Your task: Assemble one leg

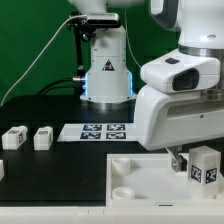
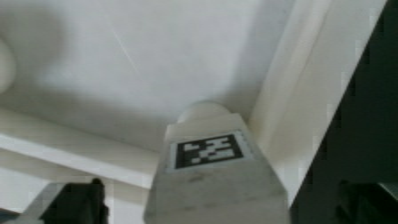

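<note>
A: Jaws clamped on the leg [image 2: 217,165], gripper [image 1: 196,160] holding it upright, tag facing out!

B: And the leg's right over the panel [image 1: 130,172], at its corner farthest from the marker board [image 1: 104,131].

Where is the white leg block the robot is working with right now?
In the exterior view's lower right, the small white tagged leg block sits between the jaws, above the large flat white square panel.
</note>
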Robot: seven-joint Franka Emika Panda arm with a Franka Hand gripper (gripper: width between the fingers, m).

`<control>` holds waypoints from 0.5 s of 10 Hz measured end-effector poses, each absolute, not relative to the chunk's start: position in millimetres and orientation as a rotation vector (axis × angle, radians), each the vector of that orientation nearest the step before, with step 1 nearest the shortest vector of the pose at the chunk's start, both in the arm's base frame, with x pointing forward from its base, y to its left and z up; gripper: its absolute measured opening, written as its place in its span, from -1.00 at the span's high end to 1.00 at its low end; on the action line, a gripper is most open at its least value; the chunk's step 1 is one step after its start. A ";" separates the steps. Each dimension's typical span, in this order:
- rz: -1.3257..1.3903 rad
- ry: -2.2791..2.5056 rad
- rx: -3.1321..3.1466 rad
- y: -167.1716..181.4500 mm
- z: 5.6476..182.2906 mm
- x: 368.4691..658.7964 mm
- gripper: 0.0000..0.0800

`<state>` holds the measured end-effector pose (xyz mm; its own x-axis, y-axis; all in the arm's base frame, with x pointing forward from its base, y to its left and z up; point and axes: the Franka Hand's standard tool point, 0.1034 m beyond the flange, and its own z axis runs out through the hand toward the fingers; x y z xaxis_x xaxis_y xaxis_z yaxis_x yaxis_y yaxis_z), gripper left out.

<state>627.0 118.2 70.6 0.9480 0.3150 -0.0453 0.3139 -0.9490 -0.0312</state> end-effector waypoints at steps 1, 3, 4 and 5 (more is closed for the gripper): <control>0.078 -0.497 -3.077 118.1 70.6 626.9 -0.33; 0.078 -0.464 -3.083 117.8 70.6 627.0 0.27; 0.079 -0.427 -3.089 117.9 70.6 626.9 0.27; 0.077 -0.429 -3.089 117.7 70.5 627.0 0.27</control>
